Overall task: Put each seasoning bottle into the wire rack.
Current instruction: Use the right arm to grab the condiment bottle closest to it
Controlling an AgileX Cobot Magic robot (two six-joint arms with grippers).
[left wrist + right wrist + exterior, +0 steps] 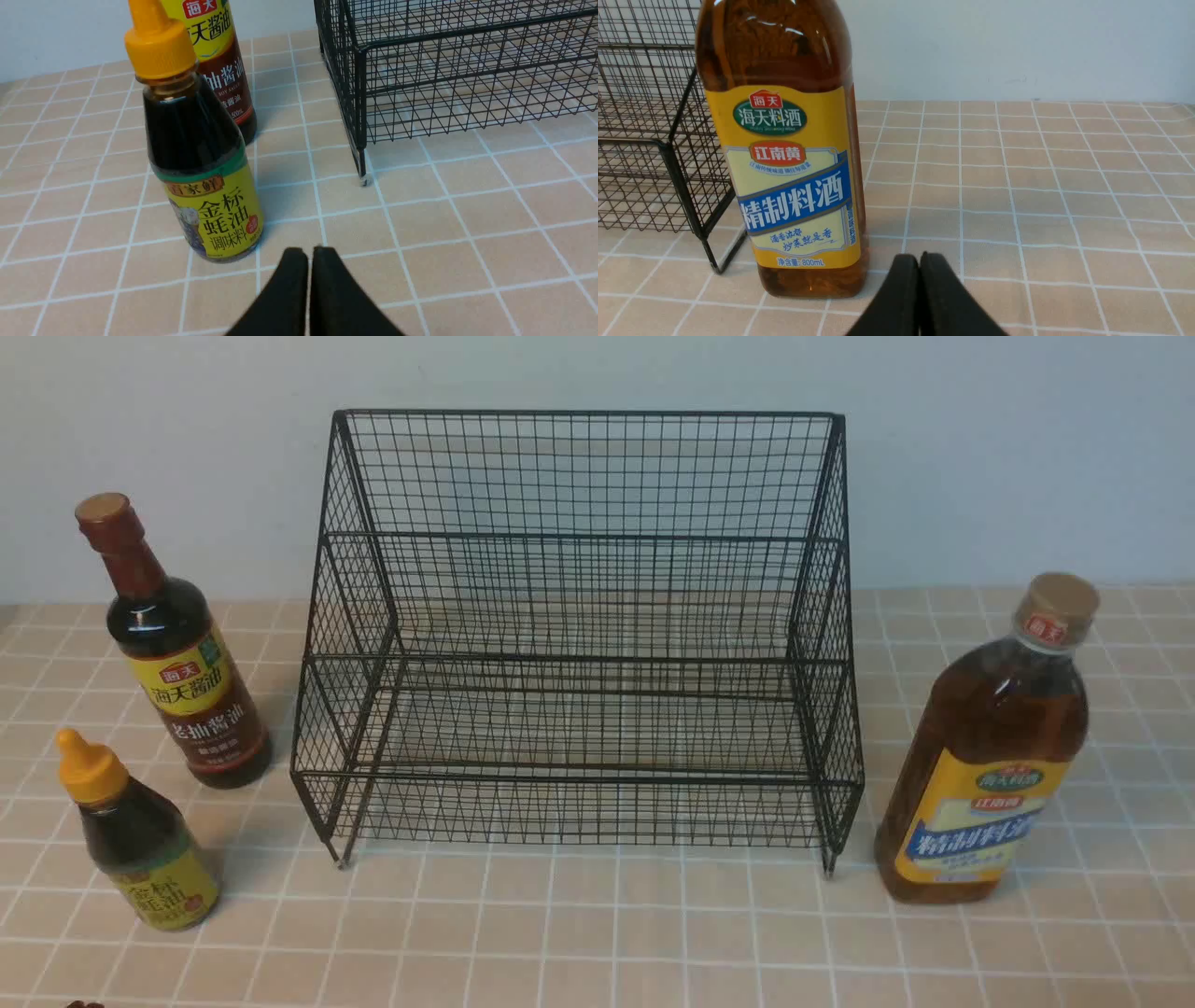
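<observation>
The black wire rack (pixel 579 644) stands in the middle of the tiled table, both tiers bare. Left of it are the tall dark soy bottle (pixel 177 663) and, nearer me, the small dark bottle with a yellow nozzle cap (pixel 140 840). The large amber bottle with a tan cap (pixel 990 756) stands to the rack's right. My left gripper (pixel 309 249) is shut and holds nothing, just short of the small bottle (pixel 201 154). My right gripper (pixel 919 256) is shut with nothing in it, close to the amber bottle (pixel 784 154). Neither arm shows in the front view.
A pale wall runs behind the table. The rack's front foot (pixel 363 175) rests on the tiles near the small bottle. The rack's corner (pixel 686 186) stands right beside the amber bottle.
</observation>
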